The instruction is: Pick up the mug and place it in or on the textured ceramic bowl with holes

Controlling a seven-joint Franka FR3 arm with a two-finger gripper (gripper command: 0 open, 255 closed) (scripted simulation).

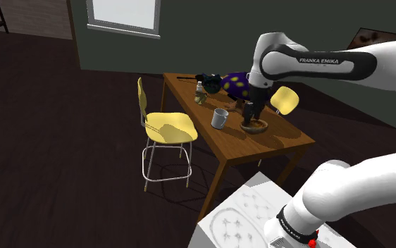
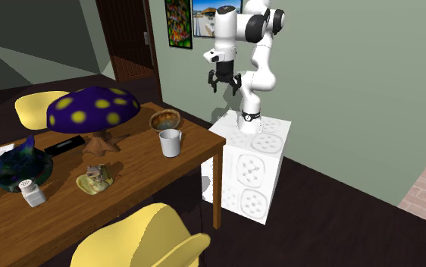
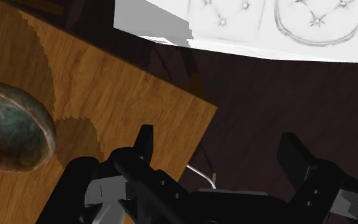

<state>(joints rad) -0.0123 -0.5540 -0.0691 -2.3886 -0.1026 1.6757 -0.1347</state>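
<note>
— Where is the mug found?
— The pale mug (image 2: 170,142) is seen upright on the wooden surface (image 2: 139,174), near the brownish bowl (image 2: 164,120) but apart from it. Nothing is held in the pincer (image 2: 224,86).
— How is the pincer set?
— Its black fingers (image 3: 144,143) are spread wide in the wrist view. The surface's corner, the dark floor (image 3: 267,108) and the white stand (image 3: 248,25) are seen between and beyond them, and the bowl is caught off to one side.
— What is told differently by the other views?
— In the shoulder view the pincer is drawn just over the bowl. In the second exterior view it is shown well above the surface, towards the stand. A purple, yellow-spotted mushroom shape (image 2: 90,108) is also seen there, at that view's left of the bowl.
</note>
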